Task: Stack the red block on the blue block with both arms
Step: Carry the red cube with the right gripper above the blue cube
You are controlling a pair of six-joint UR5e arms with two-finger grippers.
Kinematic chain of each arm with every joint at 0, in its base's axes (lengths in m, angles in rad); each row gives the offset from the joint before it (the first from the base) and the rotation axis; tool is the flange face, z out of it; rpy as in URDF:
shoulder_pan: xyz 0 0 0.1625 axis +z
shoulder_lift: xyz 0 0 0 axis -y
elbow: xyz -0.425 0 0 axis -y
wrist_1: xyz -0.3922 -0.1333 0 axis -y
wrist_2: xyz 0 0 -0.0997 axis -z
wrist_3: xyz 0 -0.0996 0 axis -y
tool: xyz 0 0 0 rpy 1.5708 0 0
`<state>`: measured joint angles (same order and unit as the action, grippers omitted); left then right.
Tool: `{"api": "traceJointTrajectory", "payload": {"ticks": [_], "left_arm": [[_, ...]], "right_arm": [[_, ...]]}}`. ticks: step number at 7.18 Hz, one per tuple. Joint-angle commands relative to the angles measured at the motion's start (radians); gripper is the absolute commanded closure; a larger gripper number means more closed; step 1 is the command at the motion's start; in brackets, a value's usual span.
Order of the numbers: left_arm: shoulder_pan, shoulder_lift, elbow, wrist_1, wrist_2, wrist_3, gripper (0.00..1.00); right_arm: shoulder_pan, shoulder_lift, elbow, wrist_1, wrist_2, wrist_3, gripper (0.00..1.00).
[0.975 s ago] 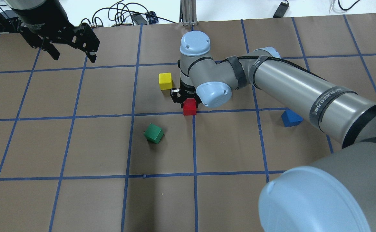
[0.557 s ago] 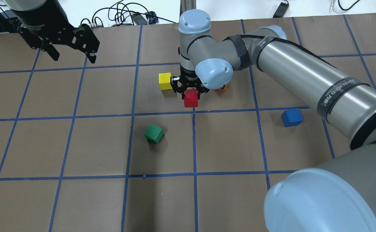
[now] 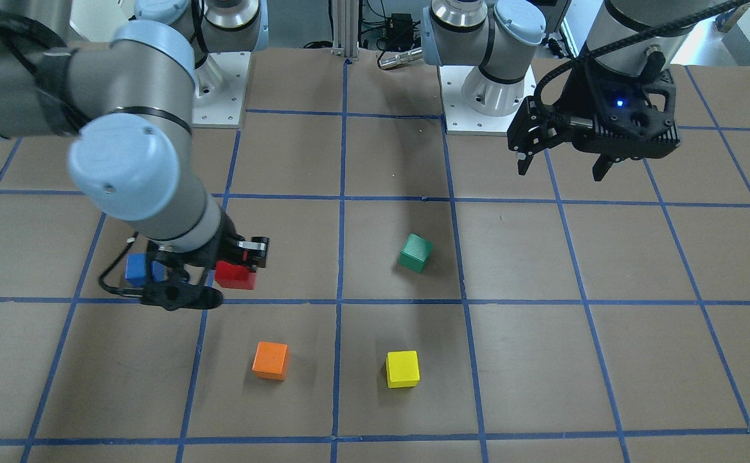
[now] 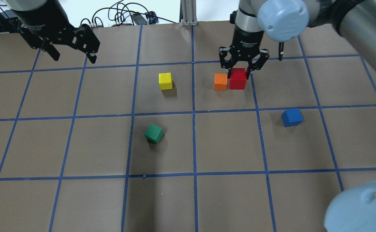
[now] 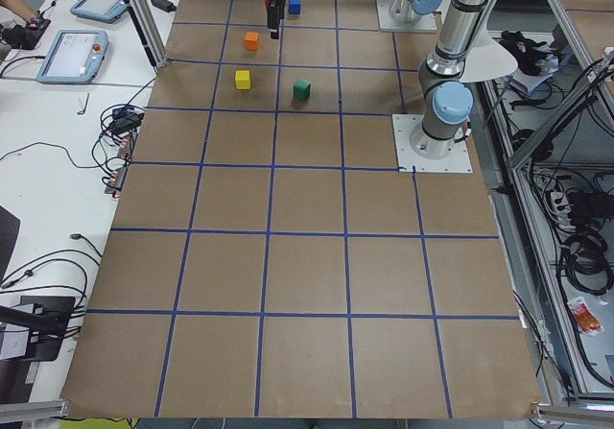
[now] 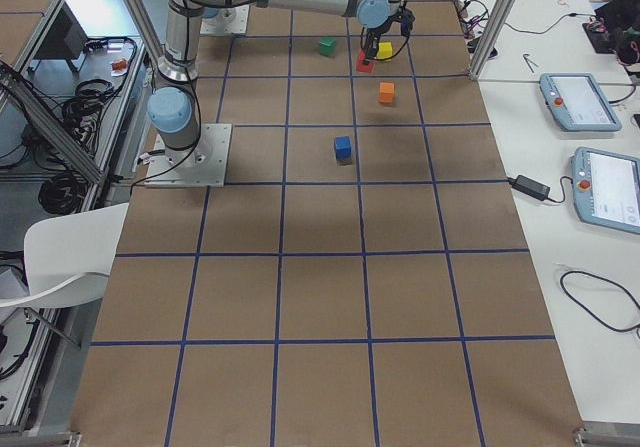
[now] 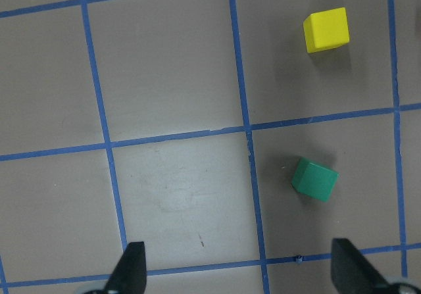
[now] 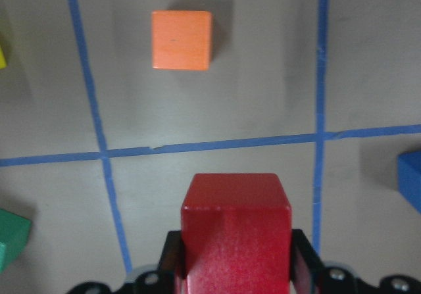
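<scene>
My right gripper (image 4: 238,73) is shut on the red block (image 4: 237,79) and holds it above the table. In the right wrist view the red block (image 8: 235,231) fills the space between the jaws. The blue block (image 4: 291,117) sits on the table to the right of the gripper and nearer the robot. In the front view the red block (image 3: 236,276) hangs next to the blue block (image 3: 135,269), which the right gripper (image 3: 217,273) partly hides. My left gripper (image 4: 72,54) is open and empty, high over the far left of the table.
An orange cube (image 4: 220,81) sits just left of the held red block. A yellow cube (image 4: 165,81) and a green cube (image 4: 153,133) lie toward the middle. The brown table (image 4: 78,199) has a blue tape grid. Cables lie beyond its far edge.
My right gripper has lifted the red block off the table and carried it to the right. The orange cube has come into view. The left arm has not moved.
</scene>
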<state>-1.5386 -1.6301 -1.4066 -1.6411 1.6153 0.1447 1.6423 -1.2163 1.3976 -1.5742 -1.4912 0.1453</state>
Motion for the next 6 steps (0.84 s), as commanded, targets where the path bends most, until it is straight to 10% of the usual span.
{"api": "traceJointTrajectory", "payload": {"ticks": [1,6], "left_arm": [[0.000,-0.004,0.000,0.000,-0.008,-0.004,0.00],[0.000,-0.005,0.000,0.000,-0.009,-0.004,0.00]], "right_arm": [[-0.161,-0.075,0.122,0.017,-0.071,-0.221,1.00],[-0.315,-0.144,0.403,-0.275,-0.080,-0.486,1.00]]}}
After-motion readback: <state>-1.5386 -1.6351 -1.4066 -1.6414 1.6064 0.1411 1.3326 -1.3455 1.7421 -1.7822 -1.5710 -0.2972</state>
